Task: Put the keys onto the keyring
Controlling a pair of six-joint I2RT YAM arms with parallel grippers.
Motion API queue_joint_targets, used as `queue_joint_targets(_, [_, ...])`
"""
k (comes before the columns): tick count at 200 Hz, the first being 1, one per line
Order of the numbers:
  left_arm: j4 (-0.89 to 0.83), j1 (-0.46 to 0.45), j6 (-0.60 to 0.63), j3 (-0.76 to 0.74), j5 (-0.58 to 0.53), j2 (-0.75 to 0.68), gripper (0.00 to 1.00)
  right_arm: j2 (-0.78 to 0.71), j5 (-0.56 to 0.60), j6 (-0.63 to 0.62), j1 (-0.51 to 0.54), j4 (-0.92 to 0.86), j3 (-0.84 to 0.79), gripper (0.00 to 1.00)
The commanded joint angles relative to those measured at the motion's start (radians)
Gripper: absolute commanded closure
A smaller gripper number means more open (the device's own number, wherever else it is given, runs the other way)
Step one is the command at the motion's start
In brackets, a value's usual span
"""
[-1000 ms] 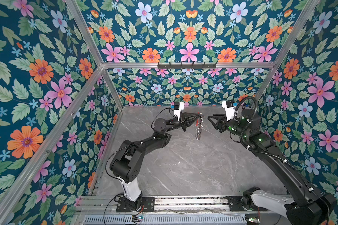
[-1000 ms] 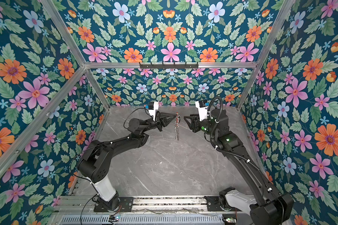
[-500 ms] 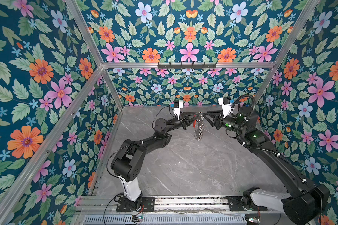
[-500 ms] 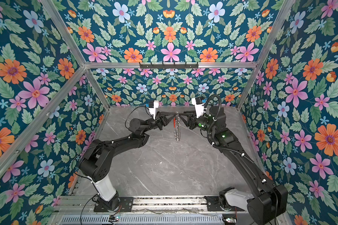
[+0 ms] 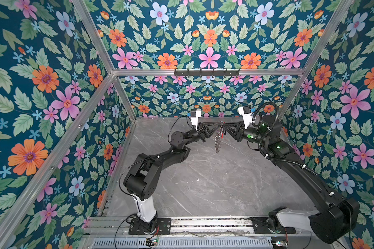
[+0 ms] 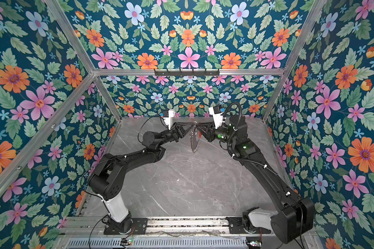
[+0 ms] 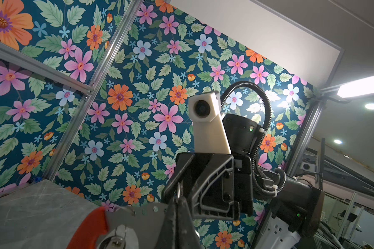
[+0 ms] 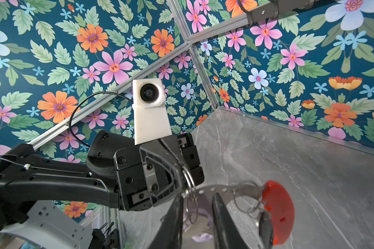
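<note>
**Keyring (image 5: 218, 138) suspended above the table (image 5: 203, 185) between the two tools.** The keyring is held off the table so that its rings hang free and can be reached by both arms.

The top of the keyring is clamped by the left tool (image 5: 219, 124). The jaws are pressed together on a small ring (image 8: 189, 180) at the metal band (image 8: 222, 190). The loop is thereby steadied and is presented nearly edge-on in the top left view only.

The right tool (image 8: 198, 195) is set at the opposite side of the keyring, at the same height. This is presumably so that a ring can be worked while the pull is resisted by the other arm. Its jaws are seen partly apart, one on each side of the band, and nothing is shown clamped between them.

The red section (image 8: 279, 213) lies just beyond the right tool. The key (image 8: 200, 237), known by its lavender tag, is seen below the band, behind those jaws. Whether it is already threaded on the keyring cannot be told.
</note>
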Motion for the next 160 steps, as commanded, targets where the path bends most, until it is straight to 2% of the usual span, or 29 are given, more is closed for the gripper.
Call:
queue_joint_targets(1, [0.068, 0.001, -0.022, 0.011, 0.001, 0.001, 1.0, 0.004, -0.026, 0.004, 0.001, 0.055, 0.007, 0.75])
queue_joint_targets(64, [0.069, -0.01, -0.033, 0.025, 0.007, 0.02, 1.0, 0.014, -0.037, 0.006, 0.001, 0.061, 0.015, 0.86])
queue_joint_targets(108, [0.072, -0.012, -0.03, 0.027, 0.008, 0.024, 1.0, 0.016, -0.032, -0.013, 0.001, 0.039, 0.03, 0.98])
queue_joint_targets(150, [0.069, -0.01, 0.06, 0.013, 0.041, 0.011, 1.0, 0.02, -0.006, -0.075, 0.001, -0.023, 0.049, 1.0])
queue_joint_targets(160, [0.07, -0.01, 0.122, -0.007, 0.058, -0.002, 0.9, 0.021, 0.004, -0.097, 0.0, -0.045, 0.052, 1.0])
